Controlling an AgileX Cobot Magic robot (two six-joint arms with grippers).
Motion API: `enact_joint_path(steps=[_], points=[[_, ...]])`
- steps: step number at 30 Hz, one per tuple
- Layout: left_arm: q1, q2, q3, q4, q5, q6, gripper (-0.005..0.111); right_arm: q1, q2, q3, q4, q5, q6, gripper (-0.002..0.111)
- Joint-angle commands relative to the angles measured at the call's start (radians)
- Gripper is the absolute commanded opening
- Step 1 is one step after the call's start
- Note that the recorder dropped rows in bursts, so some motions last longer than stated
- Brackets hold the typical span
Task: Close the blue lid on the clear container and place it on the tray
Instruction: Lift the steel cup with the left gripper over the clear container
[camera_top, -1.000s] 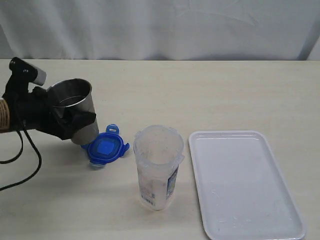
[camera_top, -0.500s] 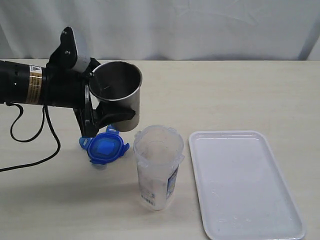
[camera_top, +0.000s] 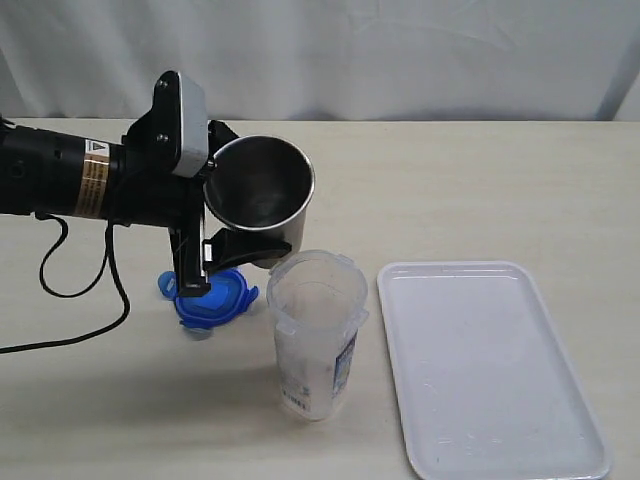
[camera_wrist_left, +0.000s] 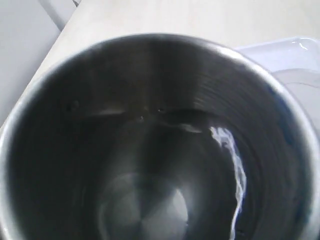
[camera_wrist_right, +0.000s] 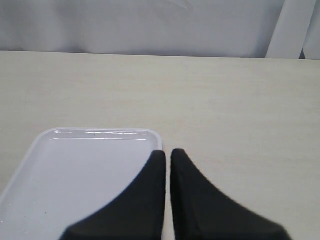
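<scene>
Exterior view: left gripper (camera_top: 225, 250) clasps a tilted steel cup (camera_top: 262, 190).
Just beneath that gripper lies the blue lid (camera_top: 222, 297), the clear container (camera_top: 315, 335) close beside it, the tray (camera_top: 490, 370) beyond; right gripper (camera_wrist_right: 167, 165) pinched together, empty, near the tray.

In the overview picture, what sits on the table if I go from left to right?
blue lid → clear container → tray. The raised steel cup overlaps both the lid and the container in this picture, so it is left out.

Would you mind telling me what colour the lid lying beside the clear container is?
The lid is blue; the exterior view shows it best.
</scene>
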Motion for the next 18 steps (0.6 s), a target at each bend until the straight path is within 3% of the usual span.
enact_joint_path(steps=[1,7,11,18], points=[[-0.003,-0.006,-0.012,-0.084,0.0,0.056,0.0,0.001,-0.004,0.003,0.0,-0.003,-0.003,0.004],[-0.003,-0.006,-0.012,-0.151,0.017,0.099,0.0,0.001,-0.004,0.003,0.0,-0.003,-0.003,0.004],[-0.003,-0.006,-0.012,-0.249,0.022,0.072,0.0,0.001,-0.004,0.003,0.0,-0.003,-0.003,0.004],[-0.008,-0.006,-0.042,-0.293,0.044,0.008,0.0,0.001,-0.004,0.003,0.0,-0.003,-0.003,0.004]])
